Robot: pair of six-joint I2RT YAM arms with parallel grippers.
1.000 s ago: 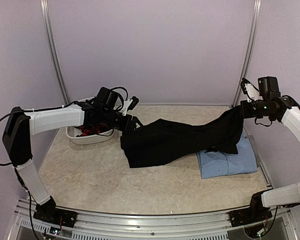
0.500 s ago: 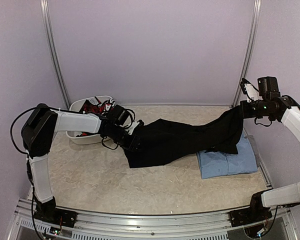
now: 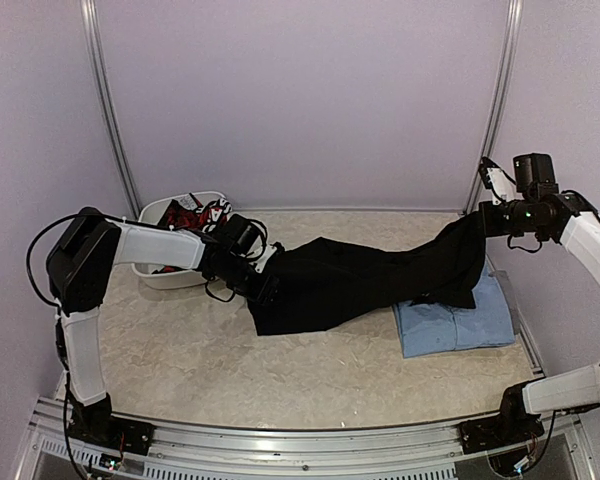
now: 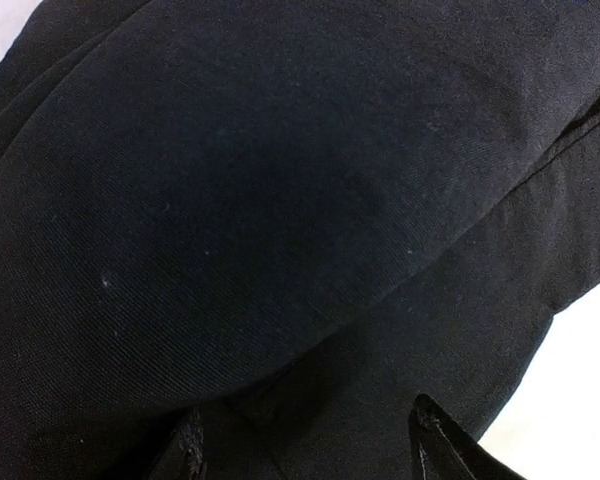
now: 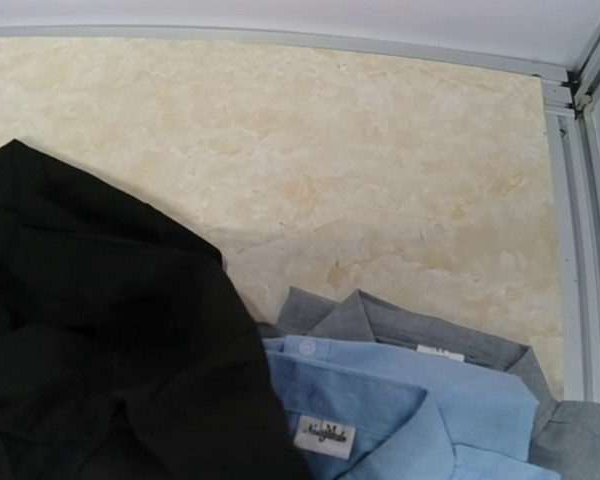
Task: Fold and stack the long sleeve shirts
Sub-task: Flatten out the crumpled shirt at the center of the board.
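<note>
While the left arm bends high at its elbow on the left side, its forearm runs low and rightward across the table, wrist tipped down at the near-left end of the black shirt. Over on the right, the right arm rises from its base and hooks back inward, wrist held well above the tabletop.

Now the black shirt: it lies stretched left to right, long axis across the table. Its left end sits bunched flat on the surface and its right end climbs to the raised wrist. Its hanging part drapes over the far-left edge of the folded light blue shirt. From the right wrist view, that blue one lies collar up, white neck label showing, on top of a grey shirt.

Left gripper: fingers spread apart, released, black cloth filling the gap beneath them. Right gripper: clamped tight on the black shirt's lifted end.

A white tub sits at the far left behind the left forearm
</note>
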